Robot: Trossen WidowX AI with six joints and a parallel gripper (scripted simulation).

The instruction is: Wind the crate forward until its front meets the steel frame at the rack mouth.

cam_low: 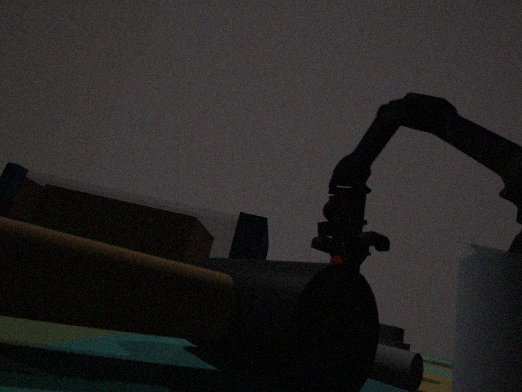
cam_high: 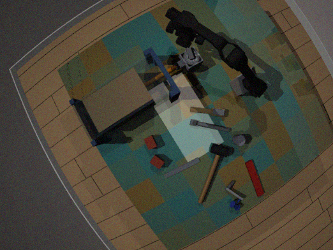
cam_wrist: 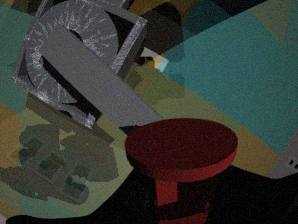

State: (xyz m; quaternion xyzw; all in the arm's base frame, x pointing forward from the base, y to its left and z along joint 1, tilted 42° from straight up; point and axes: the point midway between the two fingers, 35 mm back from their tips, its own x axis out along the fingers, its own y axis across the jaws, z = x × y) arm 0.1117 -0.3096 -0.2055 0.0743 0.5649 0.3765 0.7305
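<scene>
The tan crate (cam_high: 118, 99) (cam_low: 120, 220) sits in the clear-panelled cubby and looks flat. Its front is short of the blue frame (cam_high: 164, 72) at the mouth, with a gap between them. An orange strap (cam_high: 161, 76) runs under the frame toward the grey winch (cam_high: 192, 60) (cam_wrist: 75, 55). The winch handle's flat grey arm (cam_wrist: 95, 75) lies across the winch top, one end over the hub; whether its key is fully down is hidden. My gripper (cam_high: 185, 39) (cam_low: 346, 259) (cam_wrist: 168, 156) is shut on the handle's red knob (cam_wrist: 181, 145), beside the winch. The fingertips are mostly hidden below the knob.
A wood-handled tool (cam_high: 201, 110), a grey wrench (cam_high: 210, 125), a grey cylinder (cam_high: 239, 139) and a black-headed mallet (cam_high: 210, 178) lie beyond the winch. Two red cubes (cam_high: 150, 142) (cam_high: 157, 162), a grey bar (cam_high: 182, 168) and a red bar (cam_high: 254, 178) lie farther off.
</scene>
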